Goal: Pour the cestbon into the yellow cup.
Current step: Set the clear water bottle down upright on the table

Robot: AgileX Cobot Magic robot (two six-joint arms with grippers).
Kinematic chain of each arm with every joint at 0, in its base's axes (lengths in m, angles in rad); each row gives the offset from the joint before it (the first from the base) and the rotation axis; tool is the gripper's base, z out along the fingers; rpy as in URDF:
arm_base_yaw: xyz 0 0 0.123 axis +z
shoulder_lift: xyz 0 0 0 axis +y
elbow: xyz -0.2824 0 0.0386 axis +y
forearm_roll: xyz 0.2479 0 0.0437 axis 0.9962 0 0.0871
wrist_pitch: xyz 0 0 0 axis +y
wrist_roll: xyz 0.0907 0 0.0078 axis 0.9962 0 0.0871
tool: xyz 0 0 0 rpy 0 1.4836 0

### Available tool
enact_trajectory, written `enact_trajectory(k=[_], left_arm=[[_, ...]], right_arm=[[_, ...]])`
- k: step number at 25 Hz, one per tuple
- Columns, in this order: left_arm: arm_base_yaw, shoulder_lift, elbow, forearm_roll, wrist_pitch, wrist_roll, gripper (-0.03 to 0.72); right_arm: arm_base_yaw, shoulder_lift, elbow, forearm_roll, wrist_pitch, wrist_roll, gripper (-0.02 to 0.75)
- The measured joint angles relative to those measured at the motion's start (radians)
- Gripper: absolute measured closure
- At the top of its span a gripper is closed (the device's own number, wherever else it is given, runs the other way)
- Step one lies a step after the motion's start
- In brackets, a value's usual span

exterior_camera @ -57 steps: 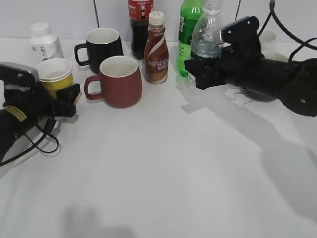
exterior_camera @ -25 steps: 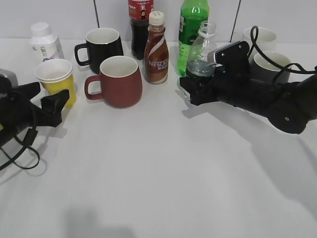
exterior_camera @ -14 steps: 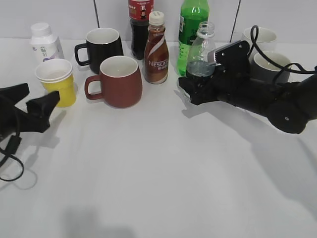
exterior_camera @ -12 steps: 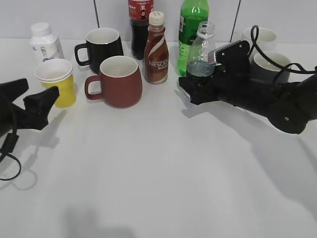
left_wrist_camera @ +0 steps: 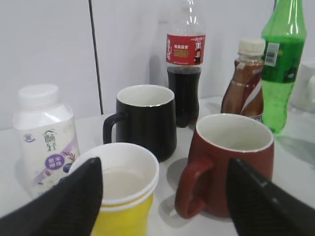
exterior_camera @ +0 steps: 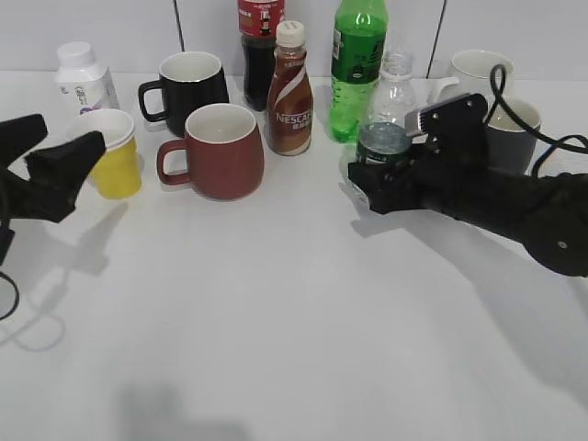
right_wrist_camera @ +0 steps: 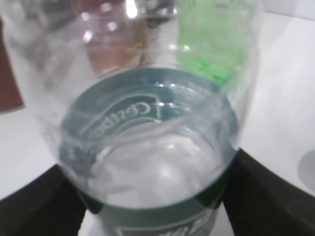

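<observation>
The yellow cup [exterior_camera: 114, 156] stands at the left, in front of a white drink bottle; the left wrist view [left_wrist_camera: 120, 196] shows only its white inner wall. My left gripper [exterior_camera: 53, 152] is open and empty, left of the cup and apart from it. The cestbon [exterior_camera: 388, 110], clear with a dark green label and no cap, stands upright right of centre. My right gripper [exterior_camera: 369, 179] is shut on its labelled lower body. In the right wrist view the cestbon [right_wrist_camera: 152, 142] fills the frame between the two fingers of my right gripper [right_wrist_camera: 152, 211].
A dark red mug [exterior_camera: 220, 152] and a black mug [exterior_camera: 188, 87] stand just right of the yellow cup. A Nescafe bottle [exterior_camera: 290, 92], a cola bottle [exterior_camera: 260, 37] and a green soda bottle [exterior_camera: 358, 64] line the back. A white mug [exterior_camera: 478, 73] and a grey mug [exterior_camera: 514, 124] stand behind my right arm.
My left gripper let go of the yellow cup and drew back to the left. My right gripper lowered the cestbon.
</observation>
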Motion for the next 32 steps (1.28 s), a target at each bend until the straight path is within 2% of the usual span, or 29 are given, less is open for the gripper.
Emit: enact_trajectory(k=[7,14,21,24,32], left_arm=[[0.000,-0.136,0.000,0.008,0.167,-0.041,0.097],[0.000,-0.227,0.000,0.021,0.244,-0.107,0.097],[0.000,-0.272,-0.005,0.023,0.352,-0.172,0.112],[0.000,-0.289,-0.040,0.034,0.452,-0.190,0.119],[0.000,-0.357,-0.147,0.063,0.727,-0.253,0.120]], right_arm=[[0.000,-0.032,0.026,0.011,0.032,-0.001,0.166],[0.000,-0.036,-0.007,-0.001,0.060,0.018,0.080],[0.000,-0.097,-0.008,-0.006,0.233,0.036,0.077],[0.000,-0.132,-0.008,-0.012,0.297,0.074,0.077],[0.000,-0.180,-0.008,-0.197,0.424,0.315,0.077]])
